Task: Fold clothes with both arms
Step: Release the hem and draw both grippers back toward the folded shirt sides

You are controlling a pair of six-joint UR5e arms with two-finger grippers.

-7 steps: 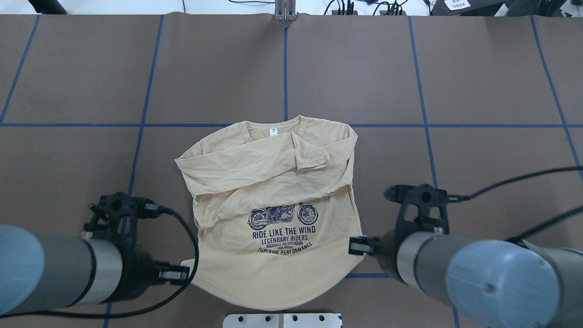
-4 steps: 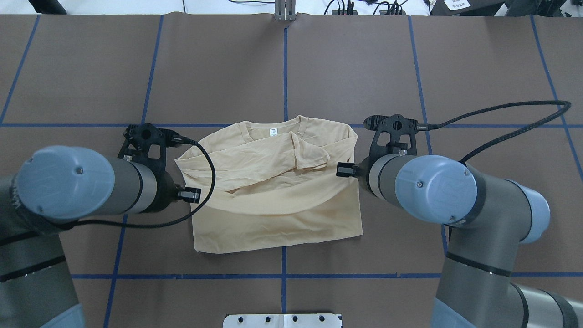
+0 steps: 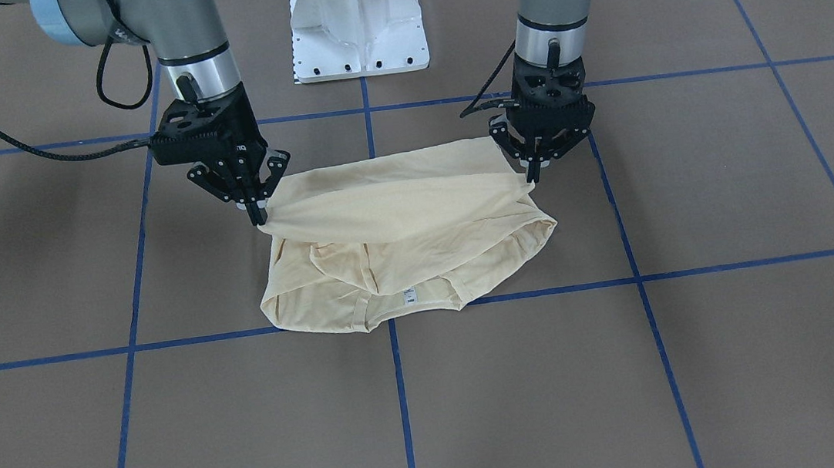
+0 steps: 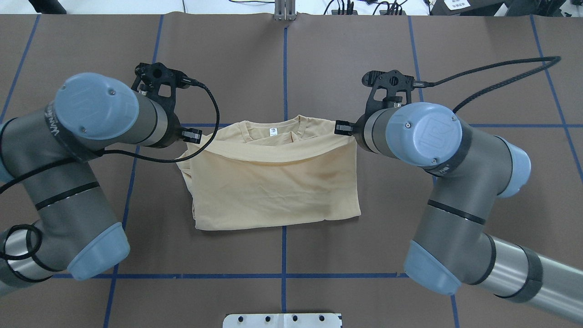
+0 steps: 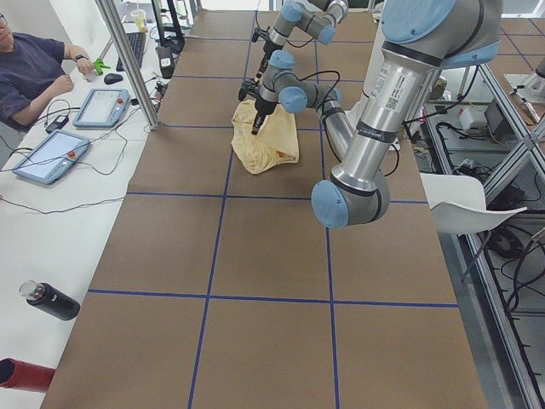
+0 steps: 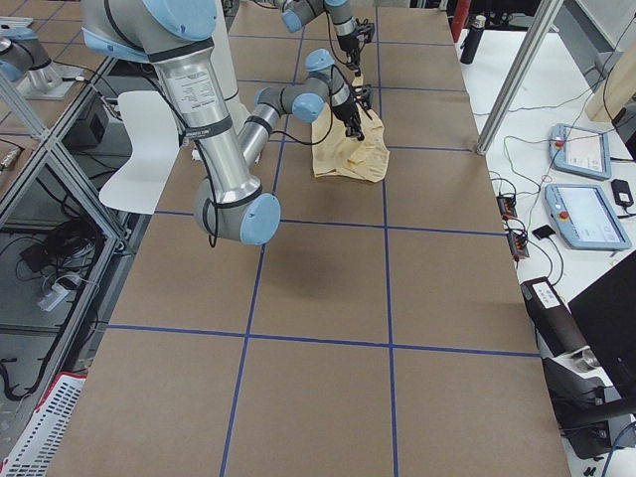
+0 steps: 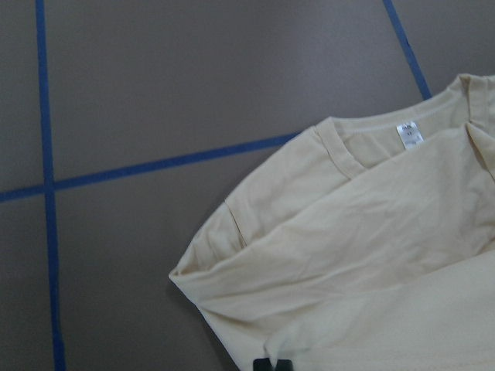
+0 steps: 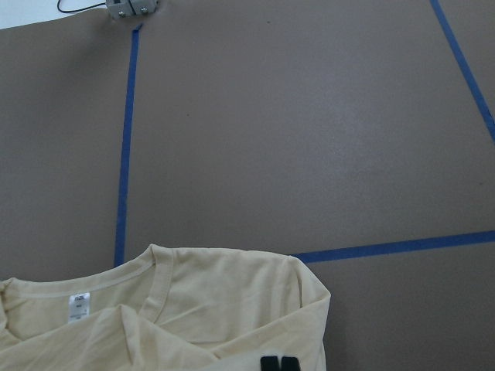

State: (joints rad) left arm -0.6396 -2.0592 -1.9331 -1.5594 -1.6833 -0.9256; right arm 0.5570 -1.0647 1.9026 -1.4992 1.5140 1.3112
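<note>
The pale cream T-shirt (image 4: 273,187) lies mid-table, its lower half doubled over so the plain back faces up. The collar with its white neck label (image 4: 273,132) shows at the far edge. In the front-facing view my left gripper (image 3: 532,174) is shut on one corner of the lifted hem (image 3: 398,205). My right gripper (image 3: 257,213) is shut on the other corner. The hem hangs stretched between them, well above the sleeves and short of the collar. Overhead, both wrists hide the fingers. Each wrist view shows the collar (image 7: 371,139) (image 8: 155,278) ahead.
The white pedestal base (image 3: 356,19) stands at the robot's side of the table. Blue tape lines (image 4: 285,68) grid the brown table cover. A person (image 5: 34,64) sits at a side bench with tablets, and a dark bottle (image 5: 51,300) lies there.
Both grippers have carried the hem away from the robot toward the collar. The motorcycle print is now covered, and the folded sleeves are mostly hidden under the turned-over half.
</note>
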